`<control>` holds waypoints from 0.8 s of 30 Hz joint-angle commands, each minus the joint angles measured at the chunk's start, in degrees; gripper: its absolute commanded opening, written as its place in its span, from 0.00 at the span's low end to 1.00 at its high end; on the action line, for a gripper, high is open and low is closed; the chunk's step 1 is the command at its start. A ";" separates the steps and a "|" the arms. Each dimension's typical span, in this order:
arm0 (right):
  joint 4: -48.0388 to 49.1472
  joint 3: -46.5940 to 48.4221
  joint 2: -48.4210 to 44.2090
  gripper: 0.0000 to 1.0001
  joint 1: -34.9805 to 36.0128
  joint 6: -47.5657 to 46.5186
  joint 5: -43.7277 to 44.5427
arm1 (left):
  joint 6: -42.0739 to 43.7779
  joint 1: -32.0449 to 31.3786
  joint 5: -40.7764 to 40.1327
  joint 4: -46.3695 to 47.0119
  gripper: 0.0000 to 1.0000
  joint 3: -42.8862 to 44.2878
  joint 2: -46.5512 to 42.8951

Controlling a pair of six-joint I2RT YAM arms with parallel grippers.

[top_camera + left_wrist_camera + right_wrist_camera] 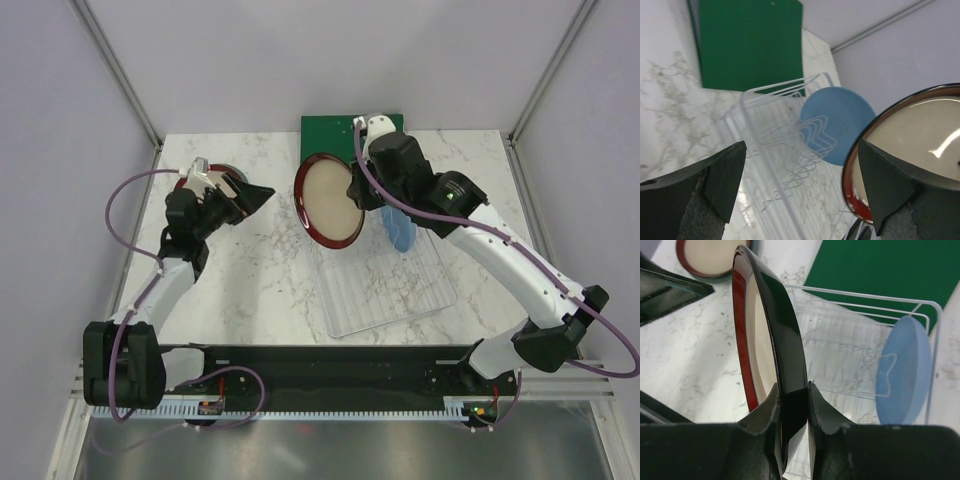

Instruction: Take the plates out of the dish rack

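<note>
My right gripper (352, 190) (792, 390) is shut on the rim of a dark red-brown plate with a cream centre (328, 200) (767, 315) (925, 130). It holds the plate on edge above the left end of the white wire dish rack (385, 285) (770, 130) (840, 340). A light blue plate (400, 235) (837, 120) (905, 370) stands upright in the rack. A second red-brown plate (198, 180) (710, 255) lies on the table at the back left, with a grey-green edge showing under it. My left gripper (262, 196) (801, 145) is open and empty, just right of that plate and pointing toward the rack.
A flat dark green board (340, 128) (750, 45) (880, 265) lies behind the rack at the table's far edge. Metal frame posts and grey walls stand at the back corners. The marble table (250, 270) is bare between the left arm and the rack.
</note>
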 commanded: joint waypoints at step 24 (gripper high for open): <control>20.19 -3.63 0.61 0.00 -0.30 8.99 -12.57 | -17.55 -11.16 3.26 35.34 0.02 -7.08 4.39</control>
